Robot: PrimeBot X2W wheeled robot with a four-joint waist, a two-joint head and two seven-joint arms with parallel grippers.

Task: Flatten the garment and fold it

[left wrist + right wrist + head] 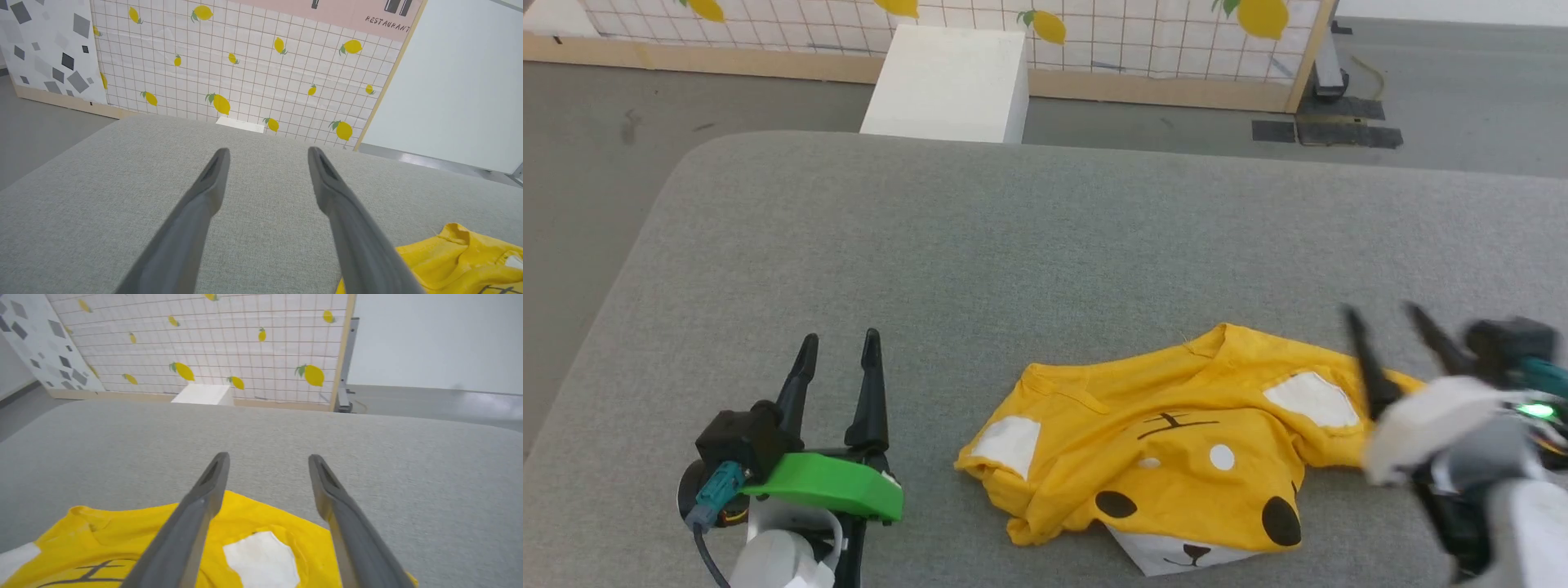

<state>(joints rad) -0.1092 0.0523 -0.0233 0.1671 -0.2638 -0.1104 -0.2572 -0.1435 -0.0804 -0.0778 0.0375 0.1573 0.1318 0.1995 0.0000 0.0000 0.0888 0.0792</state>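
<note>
The yellow T-shirt (1176, 445) lies crumpled on the grey padded table (1013, 245), face print up, with white sleeve patches and black spots showing. Its lower edge is folded over near the front. My left gripper (840, 349) is open above the table, well left of the shirt, with nothing between its fingers. A corner of the shirt (457, 261) shows at the lower right in the left wrist view. My right gripper (1380, 314) is open and blurred above the shirt's right sleeve. In the right wrist view its fingers straddle the white patch (261, 559) of the shirt (135, 535).
A white box (952, 82) stands on the floor beyond the table's far edge, before a lemon-patterned screen (1094, 33). The table's rounded left corner (678, 180) drops to grey floor. Bare table surface stretches behind and left of the shirt.
</note>
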